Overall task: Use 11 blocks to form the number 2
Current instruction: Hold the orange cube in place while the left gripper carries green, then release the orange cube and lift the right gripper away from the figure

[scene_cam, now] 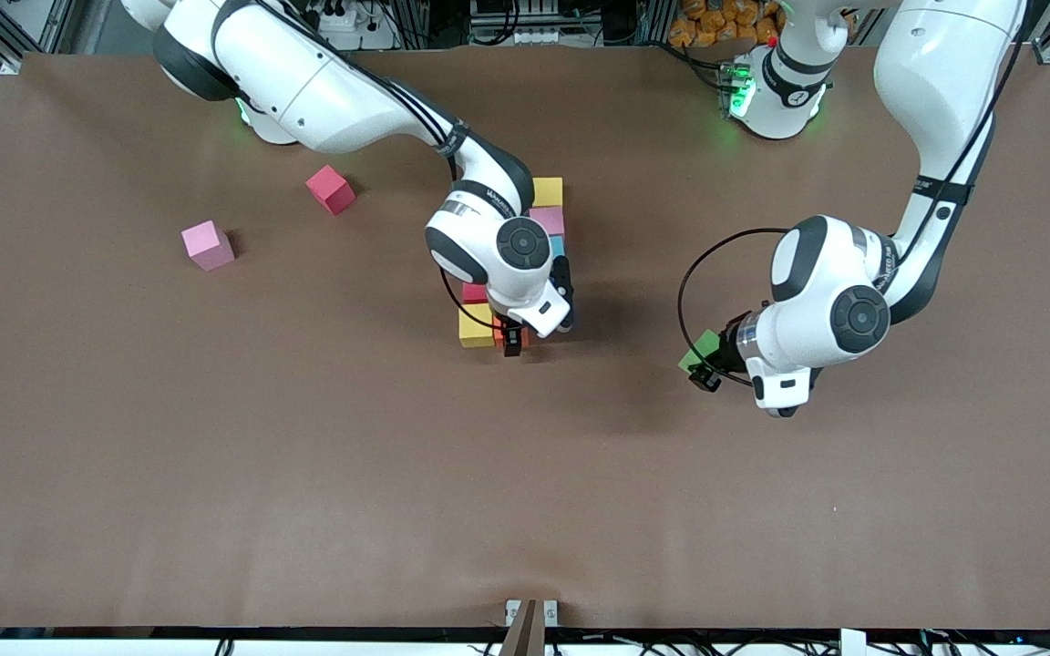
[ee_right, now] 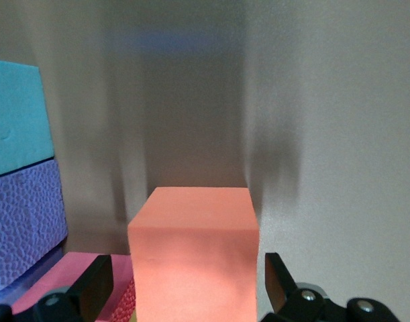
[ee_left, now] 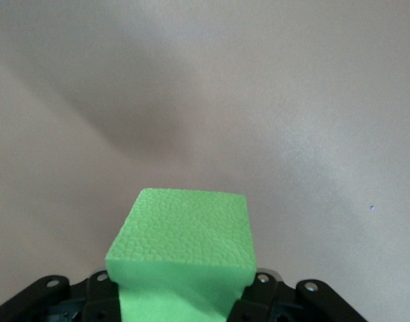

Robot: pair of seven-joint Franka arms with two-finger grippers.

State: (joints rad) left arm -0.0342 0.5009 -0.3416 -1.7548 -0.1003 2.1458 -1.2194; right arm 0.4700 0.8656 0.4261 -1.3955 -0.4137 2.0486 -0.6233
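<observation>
Mid-table stands a tight group of blocks: a yellow block (scene_cam: 548, 191), a pink one (scene_cam: 548, 220), a light blue one (scene_cam: 558, 246), a red one (scene_cam: 475, 292) and another yellow one (scene_cam: 476, 325). The right arm's wrist hides much of it, so no number 2 can be made out. My right gripper (scene_cam: 513, 344) (ee_right: 188, 285) is open at the group's end nearest the front camera. Its fingers (ee_right: 97, 285) stand apart on either side of an orange block (ee_right: 194, 248), beside light blue (ee_right: 17, 114) and purple (ee_right: 27, 215) cubes. My left gripper (scene_cam: 705, 374) (ee_left: 184, 305) is shut on a green block (scene_cam: 699, 350) (ee_left: 184, 241) above bare table.
A loose red block (scene_cam: 331, 189) and a loose pink block (scene_cam: 208, 245) lie toward the right arm's end of the brown table (scene_cam: 525, 510). The half of the table nearest the front camera is bare.
</observation>
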